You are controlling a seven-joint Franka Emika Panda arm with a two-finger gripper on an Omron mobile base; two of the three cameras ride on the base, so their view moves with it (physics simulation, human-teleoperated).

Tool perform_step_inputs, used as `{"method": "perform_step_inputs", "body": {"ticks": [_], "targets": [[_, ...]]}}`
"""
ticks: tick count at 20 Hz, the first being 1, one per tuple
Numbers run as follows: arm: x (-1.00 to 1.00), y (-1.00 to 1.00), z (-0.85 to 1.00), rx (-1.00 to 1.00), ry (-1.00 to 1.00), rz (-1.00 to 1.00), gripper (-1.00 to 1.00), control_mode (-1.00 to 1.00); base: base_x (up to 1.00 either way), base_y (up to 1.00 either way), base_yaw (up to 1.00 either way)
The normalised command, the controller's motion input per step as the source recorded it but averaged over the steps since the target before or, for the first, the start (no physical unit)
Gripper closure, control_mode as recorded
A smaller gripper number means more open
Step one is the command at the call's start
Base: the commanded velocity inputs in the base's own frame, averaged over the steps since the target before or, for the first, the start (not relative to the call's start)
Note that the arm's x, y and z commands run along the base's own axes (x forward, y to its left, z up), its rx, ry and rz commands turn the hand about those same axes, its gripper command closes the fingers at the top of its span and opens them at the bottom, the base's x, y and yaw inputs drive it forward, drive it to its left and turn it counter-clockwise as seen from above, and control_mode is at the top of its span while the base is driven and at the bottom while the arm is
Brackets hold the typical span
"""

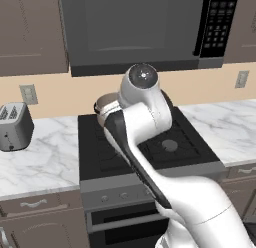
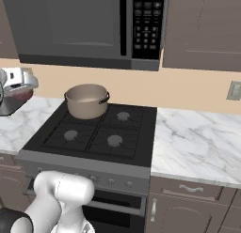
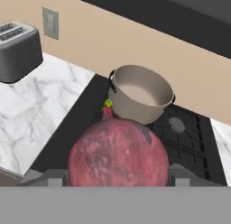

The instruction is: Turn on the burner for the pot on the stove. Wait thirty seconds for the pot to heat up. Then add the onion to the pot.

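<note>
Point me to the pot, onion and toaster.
pot [image 2: 86,101], right base view, front wall.
onion [image 3: 118,153], hand view, middle of its red skin.
toaster [image 1: 14,126], left base view, front face.

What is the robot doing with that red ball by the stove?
The robot's gripper is holding the onion, the dark-red ball, right in front of its hand camera, above the front of the stove. The pot sits empty on the back left burner, a little ahead of the onion. The onion is not in the pot yet. A toaster stands on the counter to the left.
</note>
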Motion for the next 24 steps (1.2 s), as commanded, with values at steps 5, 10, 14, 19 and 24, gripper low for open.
{"method": "perform_step_inputs", "body": {"ticks": [5,10,14,19,24], "targets": [[0.02,0.55,0.00,-0.24,-0.05,-0.19,1.00,-1.00,0.00,0.00,0.00],[0.21,0.05,-0.06,-0.02,0.00,-0.02,1.00,-1.00,0.00,0.00,0.00],[0.39,0.00,-0.09,0.00,0.00,-0.01,1.00,-1.00,0.00,0.00,0.00],[0.34,-0.01,-0.28,-0.01,-0.03,0.00,1.00,-1.00,0.00,0.00,0.00],[0.22,-0.09,-0.43,0.00,-0.10,0.00,1.00,-1.00,0.00,0.00,0.00]]}}
